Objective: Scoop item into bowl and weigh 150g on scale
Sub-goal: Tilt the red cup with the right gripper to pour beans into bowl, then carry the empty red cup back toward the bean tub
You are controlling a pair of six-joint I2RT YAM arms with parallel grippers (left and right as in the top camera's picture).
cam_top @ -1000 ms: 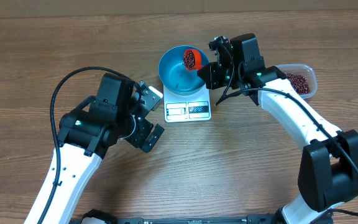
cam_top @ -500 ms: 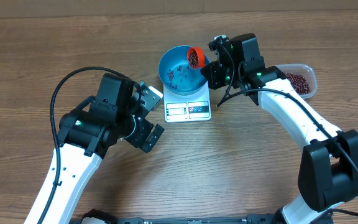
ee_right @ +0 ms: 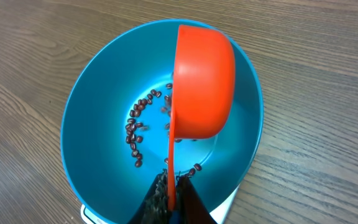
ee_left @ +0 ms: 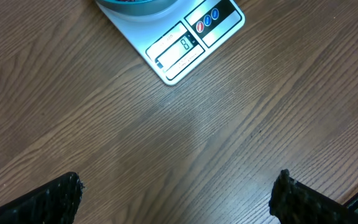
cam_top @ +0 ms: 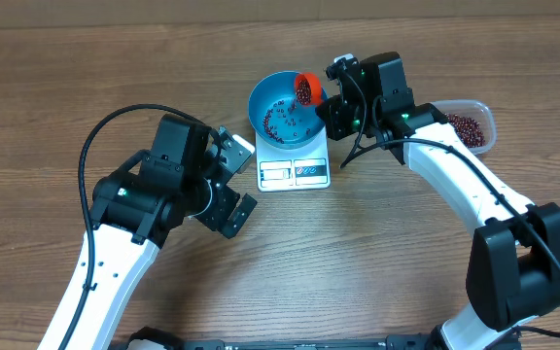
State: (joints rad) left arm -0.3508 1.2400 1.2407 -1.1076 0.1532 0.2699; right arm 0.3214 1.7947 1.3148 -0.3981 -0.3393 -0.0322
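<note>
Over the blue bowl [ee_right: 89, 130], which sits on the white scale [cam_top: 295, 172], the right gripper [ee_right: 169, 202] is clamped on the handle of an orange scoop [ee_right: 204, 81], tipped on its side above the bowl's far half. The step in hand looks like pouring: loose beans [ee_right: 135, 127] lie scattered on the bowl's floor. That thin scatter likely falls well short of the target, so the next move probably calls for emptying the scoop, then refilling it at the clear tub [cam_top: 490, 119] beside the right arm. The scale's display is too blurred to read. The left gripper [cam_top: 244, 178] hovers spread wide and empty near the scale. Counted: one bowl, one scale, one scoop, one tub, two arms, and some two dozen beans showing in the bowl.
</note>
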